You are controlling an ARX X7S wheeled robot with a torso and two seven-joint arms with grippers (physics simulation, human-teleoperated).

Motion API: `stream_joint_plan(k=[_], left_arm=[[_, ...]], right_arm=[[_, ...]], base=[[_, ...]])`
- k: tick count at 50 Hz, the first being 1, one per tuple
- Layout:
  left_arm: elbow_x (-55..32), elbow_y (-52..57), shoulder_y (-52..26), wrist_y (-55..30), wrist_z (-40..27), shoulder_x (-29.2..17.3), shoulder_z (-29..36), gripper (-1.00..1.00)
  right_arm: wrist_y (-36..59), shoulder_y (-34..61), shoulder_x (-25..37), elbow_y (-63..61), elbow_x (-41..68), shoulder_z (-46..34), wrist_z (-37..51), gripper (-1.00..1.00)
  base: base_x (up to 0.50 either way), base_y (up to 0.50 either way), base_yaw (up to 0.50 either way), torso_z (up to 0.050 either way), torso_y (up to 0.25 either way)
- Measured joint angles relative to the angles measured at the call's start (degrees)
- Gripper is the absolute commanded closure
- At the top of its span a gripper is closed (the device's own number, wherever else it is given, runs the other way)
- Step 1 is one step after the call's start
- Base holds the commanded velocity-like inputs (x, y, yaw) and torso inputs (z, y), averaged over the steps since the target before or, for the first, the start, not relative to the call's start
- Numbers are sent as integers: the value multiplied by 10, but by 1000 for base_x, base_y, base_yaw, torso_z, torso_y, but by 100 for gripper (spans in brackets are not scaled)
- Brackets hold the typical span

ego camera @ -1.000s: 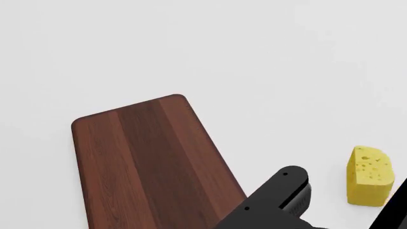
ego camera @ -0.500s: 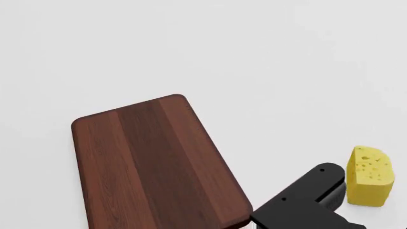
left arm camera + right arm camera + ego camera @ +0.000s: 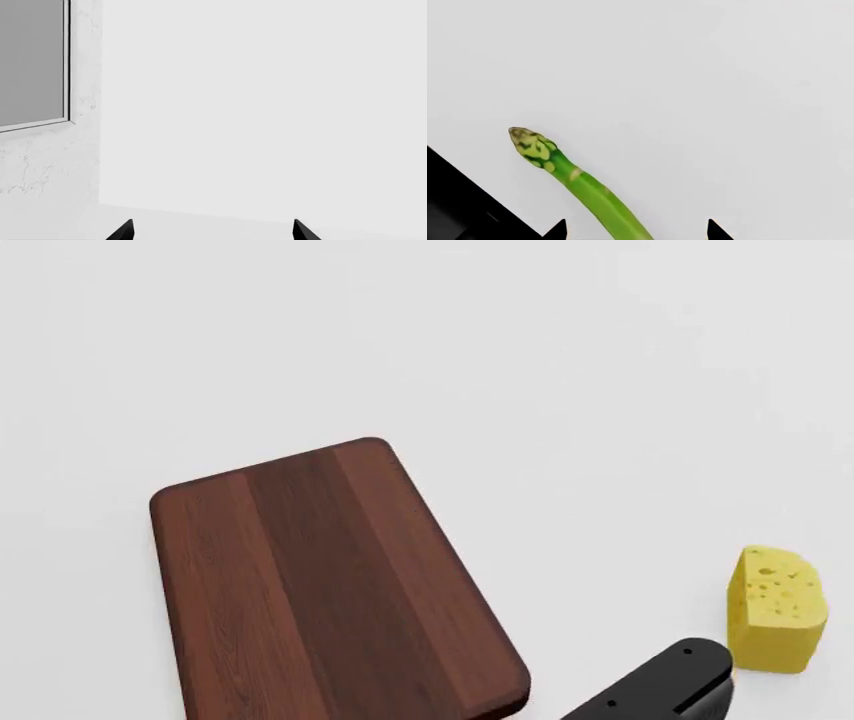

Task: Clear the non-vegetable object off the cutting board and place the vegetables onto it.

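The dark brown cutting board [image 3: 320, 580] lies left of centre in the head view with nothing on it. The yellow cheese wedge [image 3: 774, 610] stands on the white table to the board's right, off it. Part of my right arm [image 3: 661, 685] shows at the bottom edge, between board and cheese. In the right wrist view, the green asparagus spear [image 3: 574, 177] lies on the table and runs between the spread fingertips of my right gripper [image 3: 635, 234], which is open. My left gripper [image 3: 213, 232] is open and empty, facing a wall. The avocado half is out of view.
A black part [image 3: 457, 205] fills a corner of the right wrist view beside the asparagus. The left wrist view shows a white wall and a framed grey window [image 3: 33, 60]. White tabletop [image 3: 534, 360] surrounds the board.
My right arm has drawn back toward the lower right of the head view, off the board's near right edge. The cheese and the board have not moved.
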Motion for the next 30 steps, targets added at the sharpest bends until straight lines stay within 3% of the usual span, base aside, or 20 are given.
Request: stream_joint_plan(k=[30], left_arm=[[-3, -4, 4, 6, -2, -2, 0, -100]], right_arm=[[-18, -60, 31, -18, -42, 10, -27, -100]], base=[[1, 0, 1, -1, 0]])
